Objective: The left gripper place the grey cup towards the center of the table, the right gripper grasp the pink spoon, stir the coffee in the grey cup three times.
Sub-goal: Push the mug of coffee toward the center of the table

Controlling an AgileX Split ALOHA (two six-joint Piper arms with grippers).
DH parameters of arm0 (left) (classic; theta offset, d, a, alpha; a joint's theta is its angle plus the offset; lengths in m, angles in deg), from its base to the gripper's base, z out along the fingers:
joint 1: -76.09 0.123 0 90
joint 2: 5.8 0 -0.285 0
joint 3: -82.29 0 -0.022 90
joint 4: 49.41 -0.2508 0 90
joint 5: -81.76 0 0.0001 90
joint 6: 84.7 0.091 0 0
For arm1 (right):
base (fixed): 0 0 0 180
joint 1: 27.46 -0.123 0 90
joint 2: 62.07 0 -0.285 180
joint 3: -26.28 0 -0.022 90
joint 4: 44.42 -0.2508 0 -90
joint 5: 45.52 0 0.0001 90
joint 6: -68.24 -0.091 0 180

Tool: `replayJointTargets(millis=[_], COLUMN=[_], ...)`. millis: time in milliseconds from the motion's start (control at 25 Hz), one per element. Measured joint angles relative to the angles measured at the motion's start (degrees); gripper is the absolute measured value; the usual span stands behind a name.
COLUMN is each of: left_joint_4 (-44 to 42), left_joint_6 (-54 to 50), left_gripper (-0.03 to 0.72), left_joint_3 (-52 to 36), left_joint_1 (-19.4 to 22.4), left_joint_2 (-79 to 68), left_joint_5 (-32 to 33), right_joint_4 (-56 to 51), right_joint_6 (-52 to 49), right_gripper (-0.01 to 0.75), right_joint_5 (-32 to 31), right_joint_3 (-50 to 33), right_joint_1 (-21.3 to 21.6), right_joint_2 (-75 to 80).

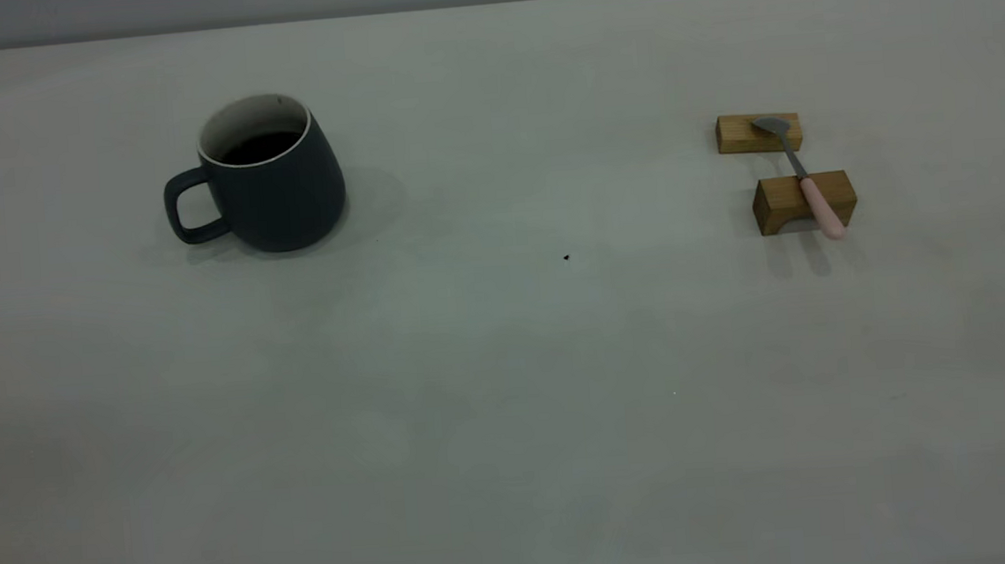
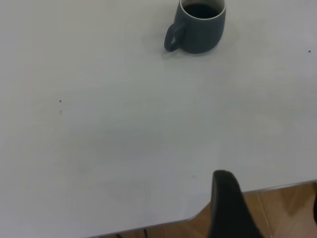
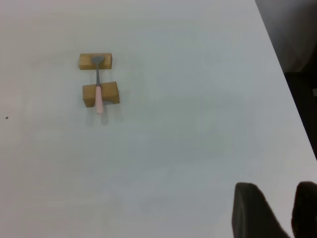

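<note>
On the left part of the table (image 1: 495, 424), toward the far side, the grey cup (image 1: 270, 179) stands upright on its wide base. Its loop handle points to the left, and its mouth opens upward. The cup is rounded and matte, dark slate-grey outside and white inside, with a thin white rim. The coffee (image 1: 261, 147) shows as a black surface low inside the white wall.

On the right part of the table the pink spoon (image 1: 803, 177) lies across two small wooden blocks. Its long axis runs from far to near, with a small lean to the right at the near end. The grey metal bowl rests on the far block (image 1: 744, 134), which is flat. The pale pink handle crosses the near block (image 1: 784, 202), which has an arched cut below, and its tip reaches out past the front of this block. The cup and the spoon are well apart. A tiny black speck (image 1: 566, 258) sits between them on the smooth pale tabletop.

The left gripper (image 2: 267, 213) is near the table's edge, far from the cup; only one dark finger (image 2: 229, 208) is clear, but the gripper is open. The right gripper (image 3: 282, 210) hangs over the table, far from the spoon, with its dark fingers (image 3: 252, 210) apart and nothing between them.
</note>
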Motion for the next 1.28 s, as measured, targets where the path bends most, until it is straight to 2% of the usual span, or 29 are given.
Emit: replayJointTargets(millis=[1080,1280], left_joint_4=[-0.06,-2.68], left_joint_6=[0.00,0.00], left_gripper=[0.481,0.490], left_joint_3=[-0.34,0.85], left_joint_1=[0.00,0.00], left_joint_2=[0.00,-2.37], left_joint_5=[-0.05,1.07], right_joint_4=[0.00,0.00], right_joint_6=[-0.05,-0.05], right_gripper=[0.240,0.240], right_joint_5=[0.00,0.00], right_joint_3=[0.00,0.00], right_joint_1=[0.00,0.00], right_joint_2=[0.00,0.00])
